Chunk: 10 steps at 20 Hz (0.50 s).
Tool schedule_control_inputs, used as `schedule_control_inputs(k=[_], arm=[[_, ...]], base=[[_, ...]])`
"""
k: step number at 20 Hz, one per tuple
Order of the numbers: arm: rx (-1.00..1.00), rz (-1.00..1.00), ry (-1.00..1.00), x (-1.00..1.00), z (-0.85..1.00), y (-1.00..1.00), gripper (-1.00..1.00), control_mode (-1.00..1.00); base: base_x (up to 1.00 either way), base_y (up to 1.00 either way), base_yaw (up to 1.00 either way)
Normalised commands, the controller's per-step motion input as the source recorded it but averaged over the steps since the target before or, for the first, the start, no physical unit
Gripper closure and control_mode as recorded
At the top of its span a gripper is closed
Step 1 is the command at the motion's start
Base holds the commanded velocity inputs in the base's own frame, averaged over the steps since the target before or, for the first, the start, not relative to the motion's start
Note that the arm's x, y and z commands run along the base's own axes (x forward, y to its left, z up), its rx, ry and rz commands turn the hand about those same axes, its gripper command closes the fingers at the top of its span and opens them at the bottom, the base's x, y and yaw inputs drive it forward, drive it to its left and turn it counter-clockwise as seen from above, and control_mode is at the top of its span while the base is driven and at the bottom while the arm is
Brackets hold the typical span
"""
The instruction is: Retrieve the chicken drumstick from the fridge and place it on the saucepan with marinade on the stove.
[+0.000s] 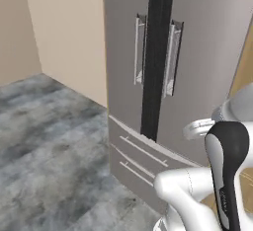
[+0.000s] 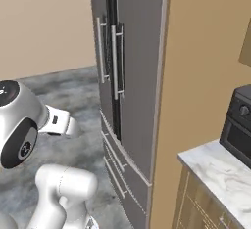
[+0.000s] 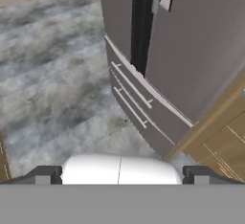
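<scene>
The tall grey fridge point(image 1: 197, 52) stands straight ahead with both doors shut. Its two vertical bar handles point(image 1: 170, 59) flank a black centre strip, and two drawers point(image 1: 141, 158) sit below. The same fridge point(image 2: 135, 76) appears from the side in the right base view and from above in the hand view point(image 3: 191, 41). My gripper point(image 3: 122, 175) is open, its fingertips point(image 3: 48, 174) wide apart with nothing between them, well back from the fridge and aimed at the floor before the drawers. The chicken drumstick is hidden behind the shut doors. Saucepan, marinade and stove are out of view.
Grey marbled floor point(image 1: 49, 141) stretches left of the fridge up to a tan wall point(image 1: 64, 32). A tall wooden panel point(image 2: 201, 76) borders the fridge's right side. Beyond it a marble counter point(image 2: 220, 174) carries a black appliance point(image 2: 238, 125) over wooden cabinets point(image 3: 220, 141).
</scene>
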Motion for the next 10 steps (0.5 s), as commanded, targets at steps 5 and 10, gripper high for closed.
schedule_control_inputs(k=[5, 10], arm=[[0.0, 0.0, 0.0, 0.0, 0.0, 0.0, -1.0, 1.0], [0.0, 0.0, 0.0, 0.0, 0.0, 0.0, -1.0, 1.0]], base=[[-0.02, 0.0, -0.51], [0.0, 0.0, -0.49]])
